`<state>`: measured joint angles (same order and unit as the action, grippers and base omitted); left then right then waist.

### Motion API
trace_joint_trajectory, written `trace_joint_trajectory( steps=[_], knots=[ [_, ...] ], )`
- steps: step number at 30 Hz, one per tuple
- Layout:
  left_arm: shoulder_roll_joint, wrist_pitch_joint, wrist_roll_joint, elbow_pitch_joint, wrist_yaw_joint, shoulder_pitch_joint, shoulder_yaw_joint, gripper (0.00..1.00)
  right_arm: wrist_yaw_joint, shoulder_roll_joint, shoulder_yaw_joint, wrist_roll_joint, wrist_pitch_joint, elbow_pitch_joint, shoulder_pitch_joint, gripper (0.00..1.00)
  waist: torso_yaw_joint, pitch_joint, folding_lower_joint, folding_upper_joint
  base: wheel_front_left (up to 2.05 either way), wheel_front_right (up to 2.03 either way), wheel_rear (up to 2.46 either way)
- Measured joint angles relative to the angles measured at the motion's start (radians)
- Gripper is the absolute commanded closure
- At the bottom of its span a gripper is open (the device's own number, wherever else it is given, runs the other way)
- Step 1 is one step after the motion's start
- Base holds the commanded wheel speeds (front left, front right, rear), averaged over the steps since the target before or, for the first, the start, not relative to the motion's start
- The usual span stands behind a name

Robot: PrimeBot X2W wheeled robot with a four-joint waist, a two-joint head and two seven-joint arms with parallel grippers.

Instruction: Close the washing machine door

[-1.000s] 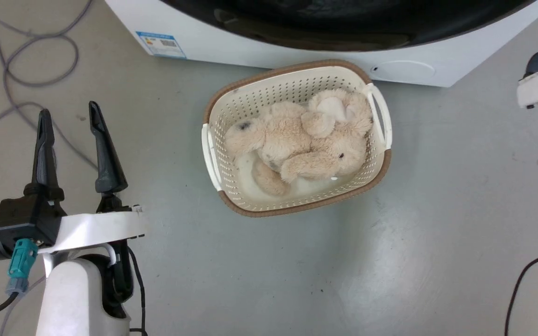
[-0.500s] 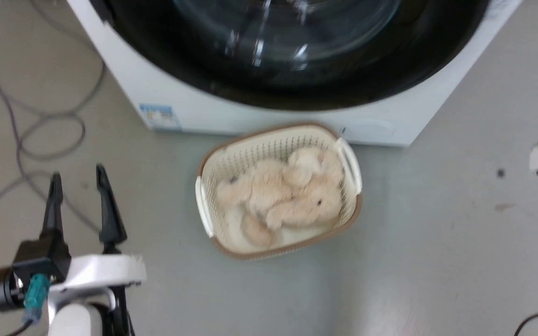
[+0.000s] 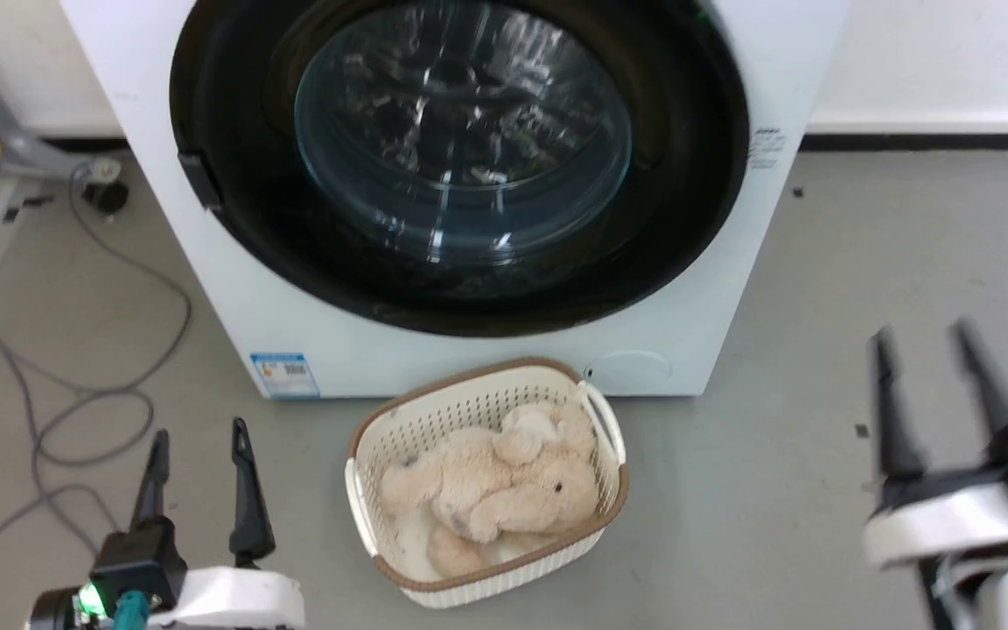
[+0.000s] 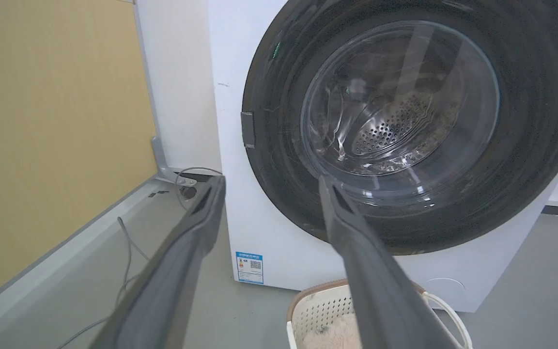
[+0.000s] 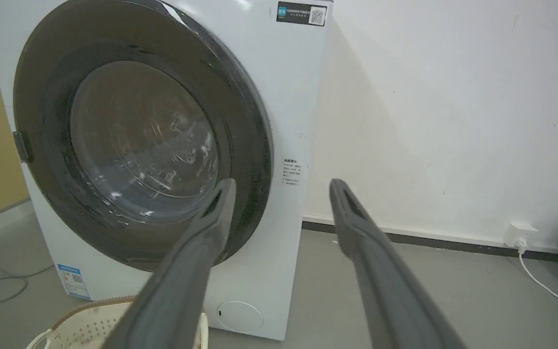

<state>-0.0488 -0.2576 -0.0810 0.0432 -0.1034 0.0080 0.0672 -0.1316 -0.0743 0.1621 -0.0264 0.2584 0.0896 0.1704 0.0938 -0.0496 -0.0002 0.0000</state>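
One large round black-framed washing machine door (image 3: 460, 166) with bulging clear glass, flush against the front of the white boxy washing machine (image 3: 206, 289) (apparently shut already), judged stiff and weighty, best pressed on its frame; left gripper (image 3: 199, 430) and right gripper (image 3: 920, 332) spread, empty.

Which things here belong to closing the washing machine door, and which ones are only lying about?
For the job:
- the washing machine door
- the washing machine
- the left gripper and the right gripper, both open

Lying about:
- the cream basket
- the plush toy inside it
- the grey cables on the floor
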Motion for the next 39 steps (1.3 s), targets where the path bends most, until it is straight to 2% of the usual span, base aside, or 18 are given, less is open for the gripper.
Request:
trace_joint_trajectory(
  steps=[10,11,39],
  knots=[
    [0.000,0.001,-0.010,0.025,-0.003,0.036,-0.034,0.00,0.000,0.018,-0.069,0.045,0.000,0.004,-0.148,0.00,0.032,0.044,0.0001,0.0000,0.00,0.00,0.00],
    [0.001,0.002,-0.010,0.025,-0.003,0.036,-0.034,1.00,0.000,0.017,-0.069,0.045,-0.001,0.004,-0.148,1.00,0.032,0.044,0.0000,0.0000,0.00,0.00,0.00],
    [0.001,0.048,0.000,0.016,0.015,0.034,-0.038,1.00,0.000,0.017,-0.085,0.045,-0.047,-0.007,-0.148,1.00,0.008,0.045,0.0002,0.0000,0.00,0.00,0.00]
  ],
)
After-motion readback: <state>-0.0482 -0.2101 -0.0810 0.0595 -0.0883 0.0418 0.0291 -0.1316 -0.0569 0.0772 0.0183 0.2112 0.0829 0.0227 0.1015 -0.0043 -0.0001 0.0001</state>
